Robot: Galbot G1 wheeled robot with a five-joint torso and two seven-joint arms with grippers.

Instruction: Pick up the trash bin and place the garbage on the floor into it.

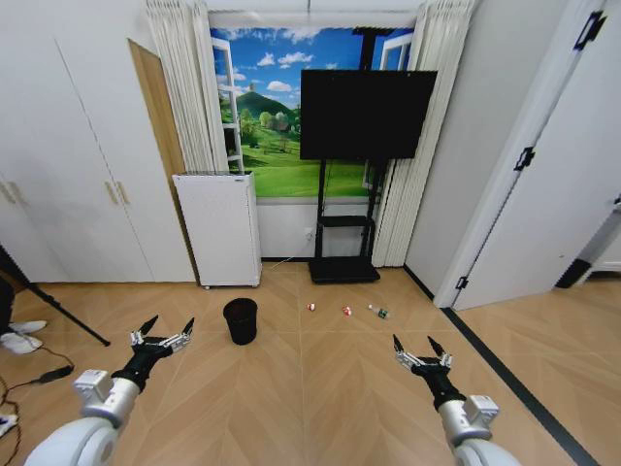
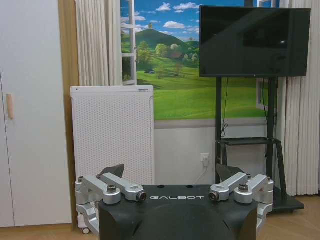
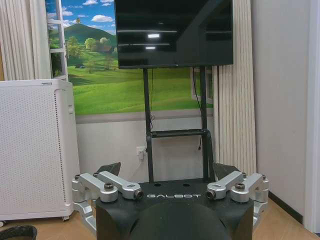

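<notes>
A: The trash bin [image 1: 241,320] stands upright on the wooden floor [image 1: 320,408], just ahead of the robot and a little to its left, in front of the white appliance [image 1: 218,228] but apart from it. How do you expect it to handle?

B: Light, I'd judge — it looks like open wire mesh, round and slightly tapered, so stiff enough to lift by one side without folding. The rim is the place to pinch: one finger inside, one outside. The mesh wall itself would likely be slippery for a squeeze from both sides.

A: And the garbage?

B: Three tiny pieces in a loose row to the right of the bin, near the foot of the TV stand [image 1: 344,267]: one red-and-white wrapper [image 1: 311,307], a second wrapper [image 1: 346,311], and a small bottle [image 1: 380,313] with a green label. All look nearly weightless (the bottle will probably roll or skid if nudged), so each wants a gentle pinch low against the floor.

A: The arms?

B: Both hover over bare floor, well short of everything. The left gripper [image 1: 163,335] has its fingers spread wide and holds nothing; it sits left of the bin and closer to the robot. The right gripper [image 1: 419,351] is likewise splayed and empty — the litter lies ahead of it.
</notes>
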